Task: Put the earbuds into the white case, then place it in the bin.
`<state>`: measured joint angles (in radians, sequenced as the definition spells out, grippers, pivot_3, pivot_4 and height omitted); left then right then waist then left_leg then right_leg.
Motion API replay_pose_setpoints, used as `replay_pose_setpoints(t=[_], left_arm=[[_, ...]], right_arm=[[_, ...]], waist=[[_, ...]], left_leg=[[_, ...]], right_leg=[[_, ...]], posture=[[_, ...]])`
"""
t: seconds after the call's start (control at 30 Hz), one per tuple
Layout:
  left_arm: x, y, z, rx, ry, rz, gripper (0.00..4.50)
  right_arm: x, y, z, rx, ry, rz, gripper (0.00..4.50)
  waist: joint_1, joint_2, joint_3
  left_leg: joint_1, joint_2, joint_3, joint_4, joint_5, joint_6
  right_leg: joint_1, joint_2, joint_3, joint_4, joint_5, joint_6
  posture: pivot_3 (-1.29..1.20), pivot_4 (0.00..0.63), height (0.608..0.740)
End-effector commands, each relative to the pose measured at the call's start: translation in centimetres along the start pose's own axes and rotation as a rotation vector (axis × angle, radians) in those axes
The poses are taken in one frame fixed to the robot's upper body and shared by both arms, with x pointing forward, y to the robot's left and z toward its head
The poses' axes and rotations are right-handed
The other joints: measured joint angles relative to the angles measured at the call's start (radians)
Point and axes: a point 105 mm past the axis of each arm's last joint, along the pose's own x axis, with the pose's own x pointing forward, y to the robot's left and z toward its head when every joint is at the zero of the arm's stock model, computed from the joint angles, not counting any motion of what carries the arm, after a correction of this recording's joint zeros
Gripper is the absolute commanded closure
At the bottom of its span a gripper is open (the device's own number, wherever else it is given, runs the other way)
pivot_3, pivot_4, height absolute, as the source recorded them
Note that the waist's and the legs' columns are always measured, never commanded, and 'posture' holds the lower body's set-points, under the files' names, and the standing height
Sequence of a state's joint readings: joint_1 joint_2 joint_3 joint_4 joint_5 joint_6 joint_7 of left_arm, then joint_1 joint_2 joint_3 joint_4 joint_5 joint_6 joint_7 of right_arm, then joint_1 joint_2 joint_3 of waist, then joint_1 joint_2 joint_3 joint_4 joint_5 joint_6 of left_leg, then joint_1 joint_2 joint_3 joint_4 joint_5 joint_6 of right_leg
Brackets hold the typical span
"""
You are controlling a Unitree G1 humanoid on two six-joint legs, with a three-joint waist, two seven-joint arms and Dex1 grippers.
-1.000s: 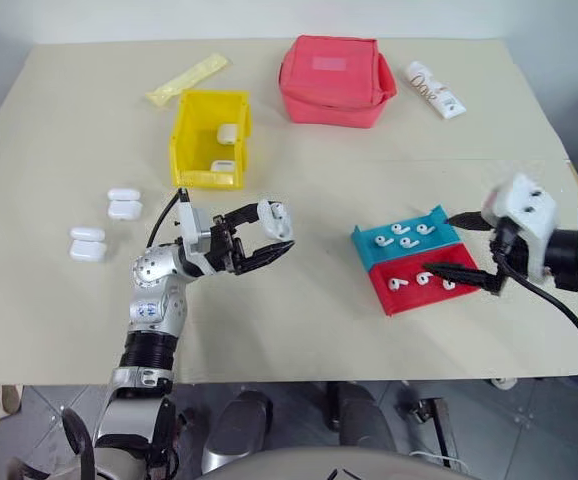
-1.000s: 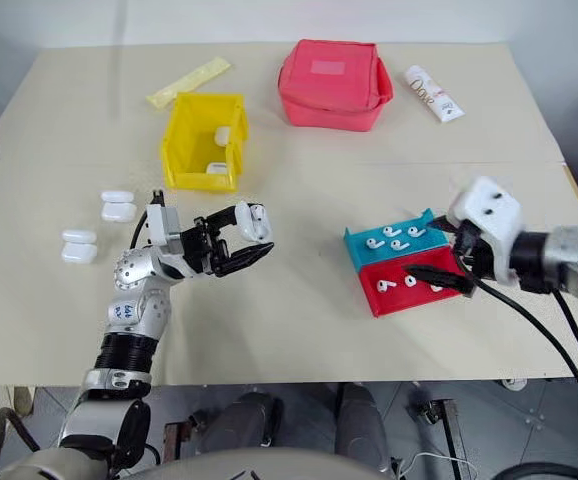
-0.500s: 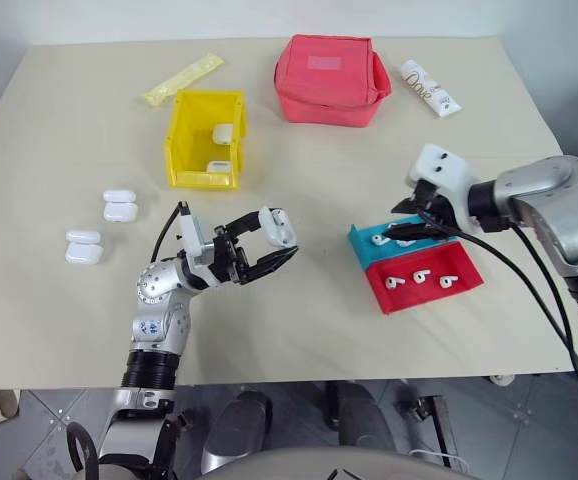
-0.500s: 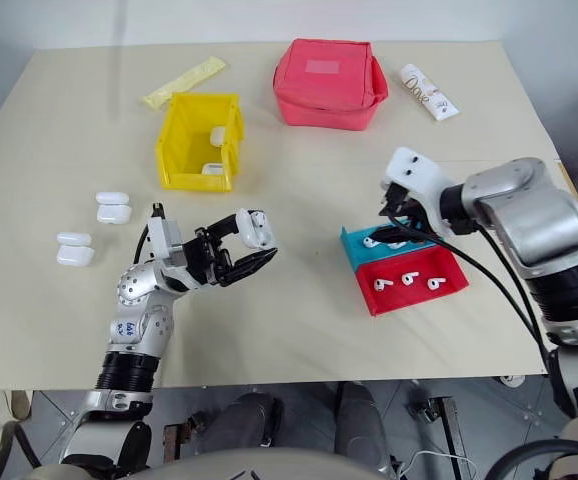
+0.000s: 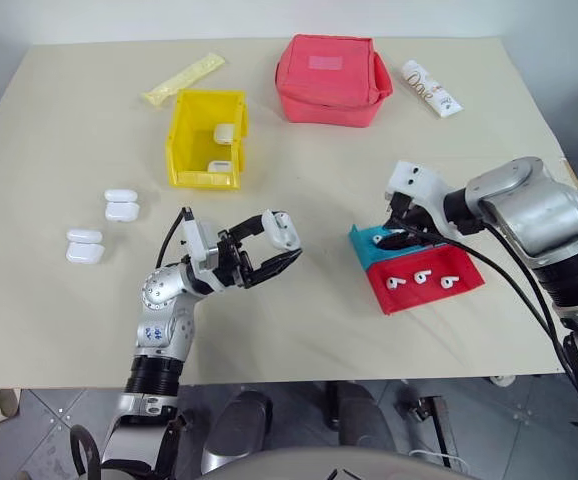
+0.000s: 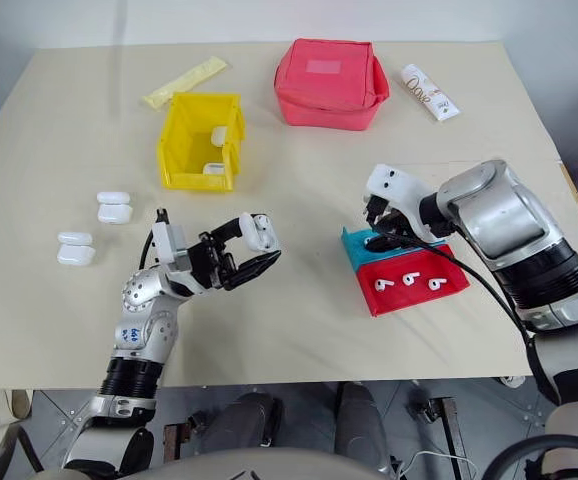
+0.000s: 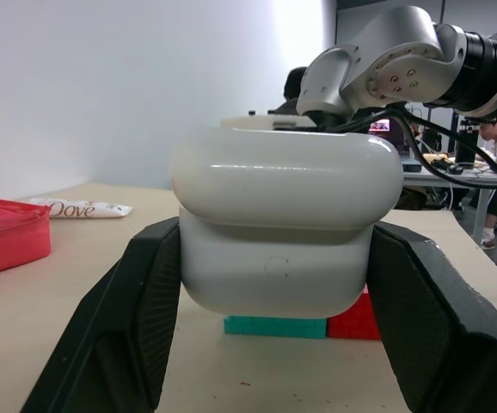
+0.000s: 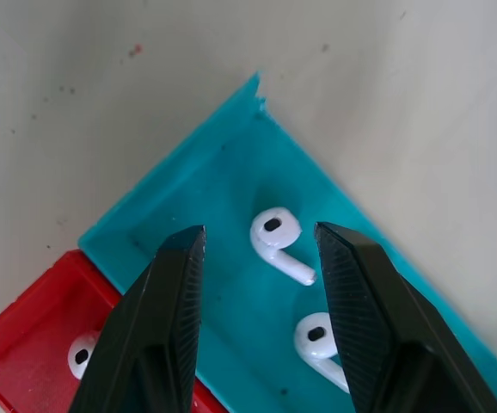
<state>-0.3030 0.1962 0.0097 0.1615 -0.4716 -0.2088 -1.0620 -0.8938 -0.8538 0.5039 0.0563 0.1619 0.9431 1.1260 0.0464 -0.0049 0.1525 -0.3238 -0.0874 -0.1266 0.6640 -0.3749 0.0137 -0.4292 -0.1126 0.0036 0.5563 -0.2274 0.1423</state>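
Observation:
My left gripper (image 5: 277, 240) is shut on a white case (image 5: 278, 228) and holds it above the table left of centre. In the left wrist view the case (image 7: 283, 224) sits squeezed between both fingers (image 7: 137, 318). My right gripper (image 5: 397, 233) points down into the teal tray (image 5: 362, 244). Its fingers are open and straddle one earbud (image 8: 276, 237) without touching it. A second earbud (image 8: 317, 337) lies beside it. Three more earbuds (image 5: 421, 276) lie in the red tray (image 5: 464, 285). The yellow bin (image 5: 184, 140) stands at the back left.
Two white cases (image 5: 226, 133) lie inside the bin. Two spare cases (image 5: 121, 204) rest at the left. A red pouch (image 5: 331, 80), a Dove tube (image 5: 431, 88) and a yellow packet (image 5: 183, 80) lie along the far side.
My right gripper has swung left from beside the red tray to above the teal tray, dropped lower, and its fingers have narrowed around an earbud. The left gripper has kept hold of the case.

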Motion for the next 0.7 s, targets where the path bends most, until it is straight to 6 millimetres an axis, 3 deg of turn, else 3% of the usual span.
replay_pose_setpoints(t=[0.03,0.7], left_arm=[[0.4,-0.4,1.3,0.048,-0.036,-0.016,1.68],[-0.3,-0.6,1.7,0.058,-0.023,0.018,1.68]], right_arm=[[-0.4,-0.6,0.7,-0.022,-0.007,-0.026,2.42],[1.3,-1.1,0.0,-0.044,0.037,-0.009,2.42]], waist=[[0.0,0.0,0.0],[-0.004,0.0,0.0]], left_leg=[[0.0,0.0,0.0,0.0,0.0,0.0],[0.0,0.0,0.0,0.0,0.0,0.0]], right_leg=[[0.0,0.0,0.0,0.0,0.0,0.0],[0.0,0.0,0.0,0.0,0.0,0.0]], posture=[[0.0,0.15,0.74],[0.0,0.15,0.74]])
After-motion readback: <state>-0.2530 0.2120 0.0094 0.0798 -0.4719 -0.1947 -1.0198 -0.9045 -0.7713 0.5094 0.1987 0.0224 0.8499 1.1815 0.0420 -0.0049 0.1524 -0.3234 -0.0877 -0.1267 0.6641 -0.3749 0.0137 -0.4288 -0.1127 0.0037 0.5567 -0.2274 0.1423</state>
